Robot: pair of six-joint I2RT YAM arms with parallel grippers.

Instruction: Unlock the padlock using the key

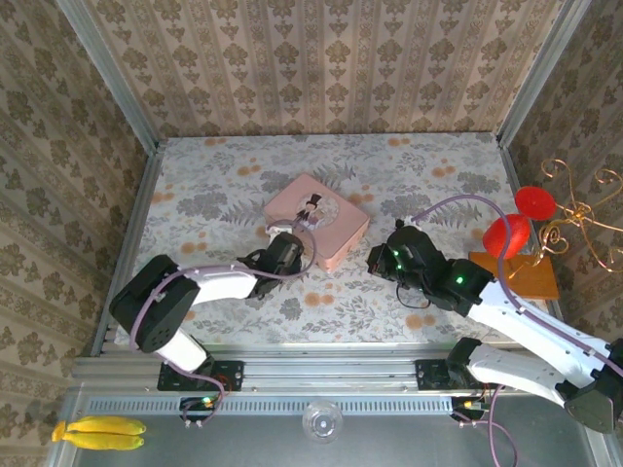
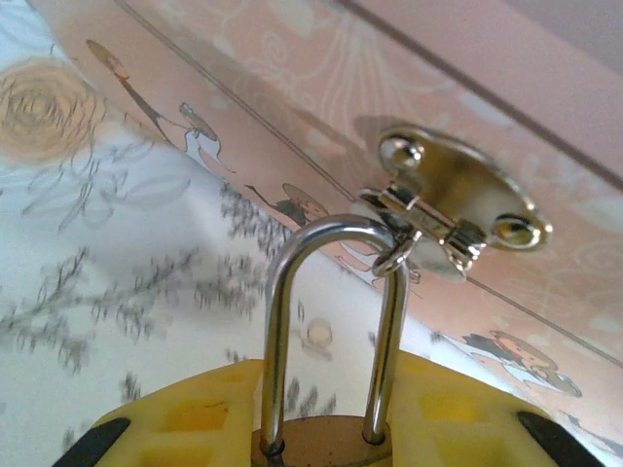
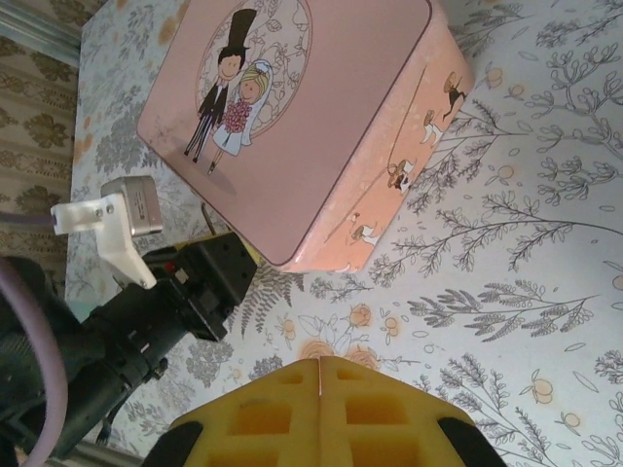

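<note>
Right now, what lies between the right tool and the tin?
Between right tool and tin: bare flowered tablecloth, per the right wrist view.

The worktop (image 1: 224,185) is pale, printed with grey foliage and orange blossoms; the tin (image 1: 341,233) near its middle is pink, its lid (image 3: 292,107) bearing a cartoon groom in black and a blonde bride in white; the padlock (image 2: 326,446) has a brass-coloured body and a silvery shackle (image 2: 277,331); the hasp plate (image 2: 458,199) on the tin is silvery too; the left gripper (image 2: 321,433) and the right gripper (image 3: 319,389) both wear yellow pads (image 2: 195,413); the walls (image 1: 321,58) are beige with striped damask.
</note>
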